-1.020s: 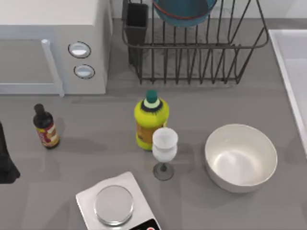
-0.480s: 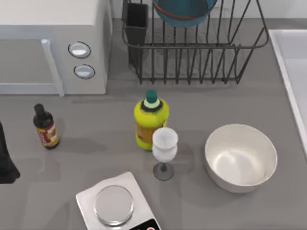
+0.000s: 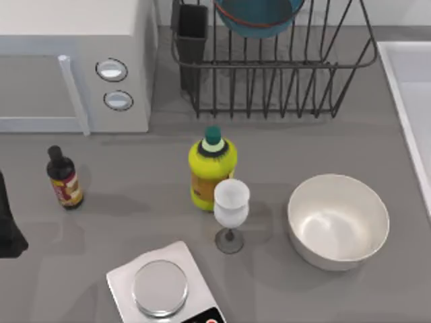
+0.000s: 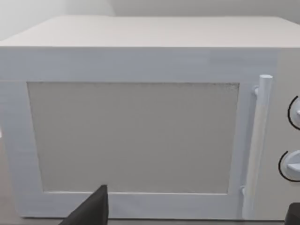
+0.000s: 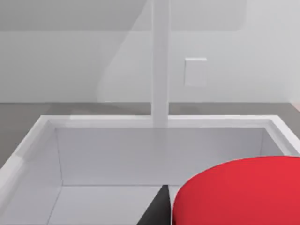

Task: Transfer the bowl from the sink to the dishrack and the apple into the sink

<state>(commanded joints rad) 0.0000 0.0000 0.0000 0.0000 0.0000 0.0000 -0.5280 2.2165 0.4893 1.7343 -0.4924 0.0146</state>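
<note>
The teal-blue bowl (image 3: pixel 259 15) rests in the black wire dishrack (image 3: pixel 269 74) at the back of the table. The white sink (image 3: pixel 414 101) lies at the right edge. In the right wrist view, the red apple (image 5: pixel 239 187) looms large over the sink basin (image 5: pixel 140 154), held in my right gripper (image 5: pixel 234 218); one dark finger (image 5: pixel 157 211) touches its side and the other is hidden. My left gripper (image 4: pixel 194 218) is parked open in front of the microwave (image 4: pixel 140 117), at the table's left edge.
A white microwave (image 3: pixel 74 64) stands at the back left. A dark sauce bottle (image 3: pixel 64 178), a yellow bottle (image 3: pixel 212 168), a wine glass (image 3: pixel 231 208), a pale white bowl (image 3: pixel 338 221) and a kitchen scale (image 3: pixel 161 286) crowd the table's middle and front. A white faucet post (image 5: pixel 160 61) rises behind the sink.
</note>
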